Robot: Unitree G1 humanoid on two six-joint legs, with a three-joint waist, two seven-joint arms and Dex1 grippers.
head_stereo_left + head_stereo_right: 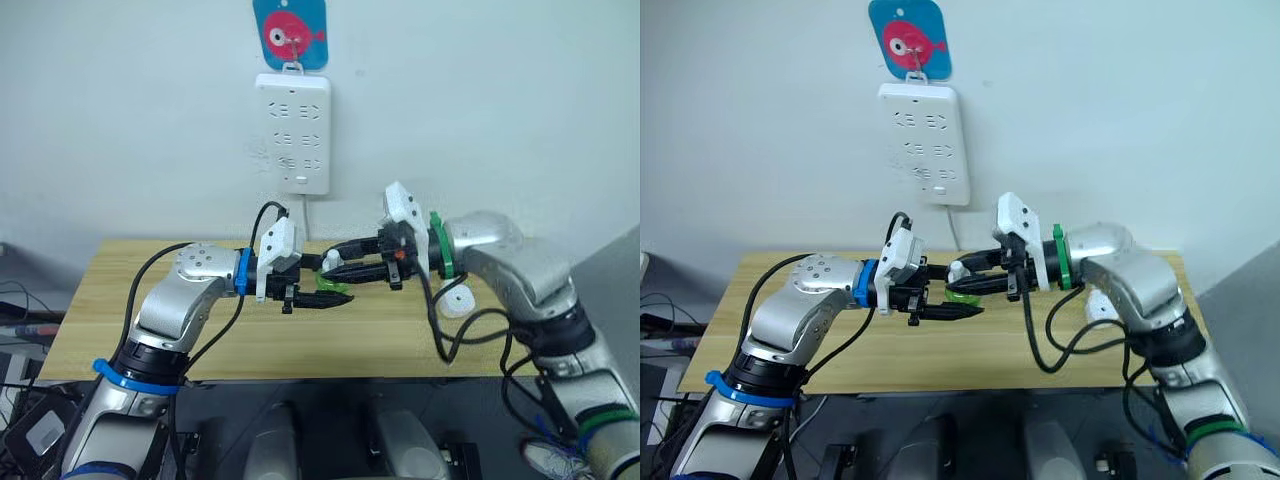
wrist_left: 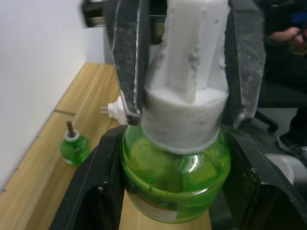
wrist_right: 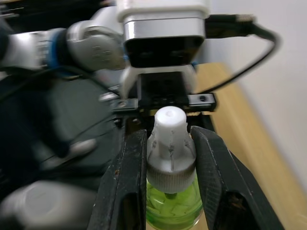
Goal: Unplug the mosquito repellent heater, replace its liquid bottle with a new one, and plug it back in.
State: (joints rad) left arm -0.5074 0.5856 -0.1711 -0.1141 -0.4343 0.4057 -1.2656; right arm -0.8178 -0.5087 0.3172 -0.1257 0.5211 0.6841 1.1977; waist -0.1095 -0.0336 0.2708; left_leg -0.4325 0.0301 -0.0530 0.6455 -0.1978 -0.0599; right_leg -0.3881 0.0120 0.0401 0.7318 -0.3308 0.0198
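A green liquid bottle (image 2: 175,184) with a white cap (image 2: 184,103) is held above the wooden table (image 1: 120,330), between my two grippers. My left gripper (image 1: 325,293) is shut on the bottle's green body. From the opposite side my right gripper (image 1: 337,266) is shut on the white cap (image 3: 169,143). The mosquito repellent heater (image 1: 459,301), small, white and rounded, lies on the table under my right forearm, unplugged, with its prongs (image 2: 103,110) visible. A second green bottle (image 2: 74,149) with a bare wick stands on the table near the wall.
A tall white power strip (image 1: 292,135) hangs on the wall above the table's back edge, below a blue and pink fish hook (image 1: 290,30). Its cable drops behind the table. Bare tabletop lies at the left and along the front.
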